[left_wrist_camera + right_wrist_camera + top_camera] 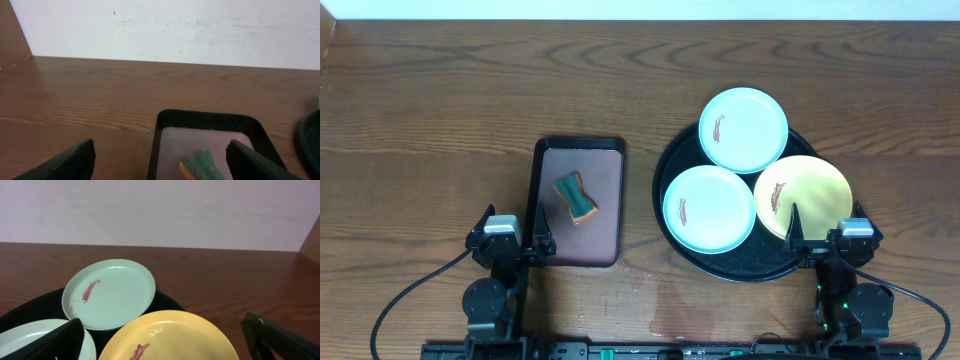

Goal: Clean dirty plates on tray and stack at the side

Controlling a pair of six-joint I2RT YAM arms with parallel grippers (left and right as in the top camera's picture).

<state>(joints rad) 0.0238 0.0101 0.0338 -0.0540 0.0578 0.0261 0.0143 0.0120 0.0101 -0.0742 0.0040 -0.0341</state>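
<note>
Three dirty plates lie on the round black tray [672, 168]: a mint-blue plate [743, 129] at the back, a second mint-blue plate [709, 208] at the front left, and a yellow plate [803, 194] at the front right, each with a reddish smear. My right gripper [823, 230] hovers open at the yellow plate's [170, 337] near edge, nothing between its fingers. The back mint plate [109, 293] shows beyond it. My left gripper [510, 228] stands open at the maroon tray's near-left corner, holding nothing.
A rectangular black-rimmed maroon tray [605, 205] sits left of the round tray, with a green-and-orange sponge [576, 197] on it; the sponge [202, 166] lies between my left fingers' line of sight. Bare dark wood tabletop [430, 110] spreads to the left and back.
</note>
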